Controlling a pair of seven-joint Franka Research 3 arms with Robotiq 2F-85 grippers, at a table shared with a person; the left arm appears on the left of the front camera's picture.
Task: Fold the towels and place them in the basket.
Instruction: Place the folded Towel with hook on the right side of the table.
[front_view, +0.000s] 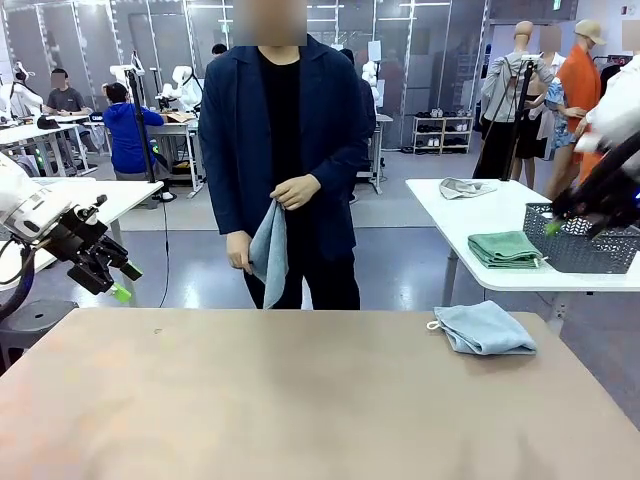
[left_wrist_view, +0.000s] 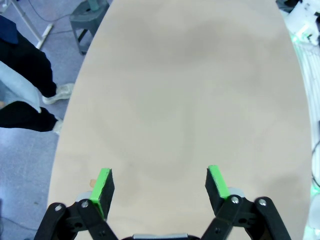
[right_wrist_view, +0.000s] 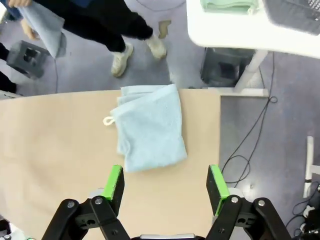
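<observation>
1. The right tool (right_wrist_view: 165, 172) stands wide and holds nothing. It hangs above the surface (right_wrist_view: 60, 150), fingers pointing down at it.
2. Just ahead of its fingertips, between the lines of the two fingers, lies a folded towel (right_wrist_view: 150, 127), flat on the surface and near the edge. Its white loop (right_wrist_view: 107, 120) sticks out at the side of the tool's left finger.
3. The towel looks soft, light and limp, I think, with a rough pile that should not slip in the pads. It is not fragile, but the layers may fall open if only the top one is taken.
4. The best hold is probably across a folded edge, pinching all layers together. The loop seems too thin to hold.
5. The basket (right_wrist_view: 295, 15) is well apart, far ahead of this tool, on a white side table (right_wrist_view: 240, 30) beside a green cloth (right_wrist_view: 225, 5).
6. A second towel (right_wrist_view: 45, 25) hangs unfolded from the hands of the person, far ahead on the other side.
7. The left tool (left_wrist_view: 159, 172) is also wide and empty, over a bare part of the surface.
</observation>
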